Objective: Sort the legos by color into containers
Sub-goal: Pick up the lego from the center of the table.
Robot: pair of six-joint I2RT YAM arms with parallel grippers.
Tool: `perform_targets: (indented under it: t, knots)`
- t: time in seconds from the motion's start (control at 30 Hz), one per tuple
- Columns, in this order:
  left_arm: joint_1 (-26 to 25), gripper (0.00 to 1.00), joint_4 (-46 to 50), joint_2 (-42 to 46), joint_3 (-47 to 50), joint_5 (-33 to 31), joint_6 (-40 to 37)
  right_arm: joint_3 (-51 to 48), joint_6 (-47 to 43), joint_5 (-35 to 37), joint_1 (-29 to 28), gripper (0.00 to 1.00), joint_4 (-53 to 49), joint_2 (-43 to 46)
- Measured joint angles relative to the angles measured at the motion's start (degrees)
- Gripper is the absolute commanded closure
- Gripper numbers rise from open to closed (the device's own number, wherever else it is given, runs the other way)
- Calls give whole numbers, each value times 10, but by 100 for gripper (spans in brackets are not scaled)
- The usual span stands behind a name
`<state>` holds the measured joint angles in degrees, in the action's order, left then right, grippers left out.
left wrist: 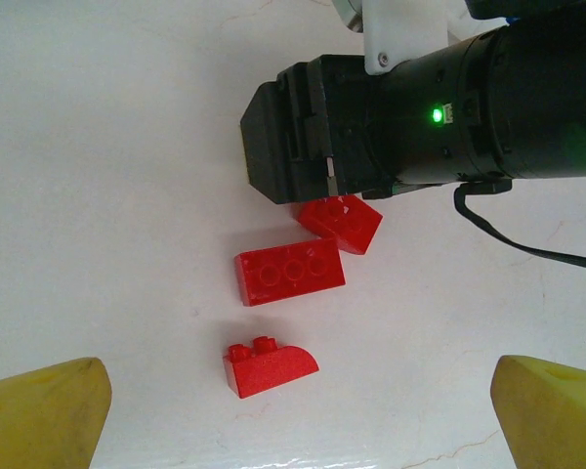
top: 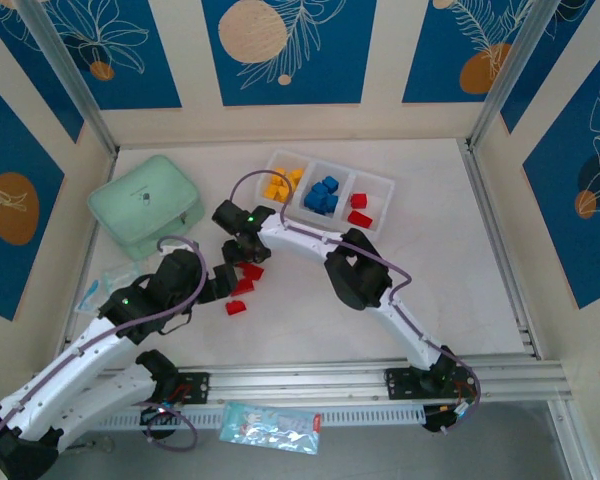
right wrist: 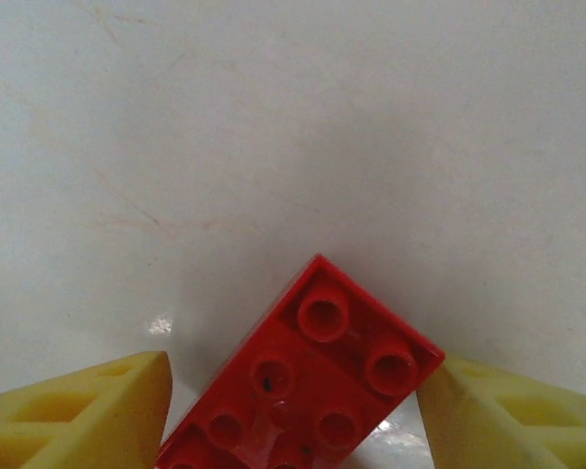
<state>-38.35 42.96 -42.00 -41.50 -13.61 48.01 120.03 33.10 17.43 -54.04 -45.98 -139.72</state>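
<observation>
Three red legos lie on the white table left of centre: a curved one (left wrist: pixel 270 364), a flat three-stud one (left wrist: pixel 289 273) and one (left wrist: pixel 344 221) under the black right wrist (left wrist: pixel 313 137). My right gripper (right wrist: pixel 293 410) straddles that third lego (right wrist: pixel 313 391). Its jaws are still apart; the right fingertip (right wrist: pixel 508 420) touches a corner and the left fingertip (right wrist: pixel 88 415) is close beside it. My left gripper (left wrist: pixel 303 410) hovers wide open just short of the curved lego. The tray's containers hold yellow (top: pixel 283 185), blue (top: pixel 323 194) and red (top: pixel 360 210) legos.
A mint-green case (top: pixel 145 205) stands at the back left. One printed packet (top: pixel 272 428) lies in front of the aluminium rail (top: pixel 380 380), another (top: pixel 105 285) by the left arm. The two arms are close together over the red legos.
</observation>
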Motion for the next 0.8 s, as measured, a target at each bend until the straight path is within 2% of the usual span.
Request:
perform_targets:
  t: [0.17, 0.5, 0.8]
  knots:
    - [0, 1, 0, -1, 0, 0, 0, 0, -5, 10, 0, 49, -5, 0]
    - [0, 1, 0, -1, 0, 0, 0, -1, -17, 12, 6, 65, -7, 0]
    - [0, 1, -1, -24, -4, 13, -4, -72, -27, 10, 18, 67, 20, 66]
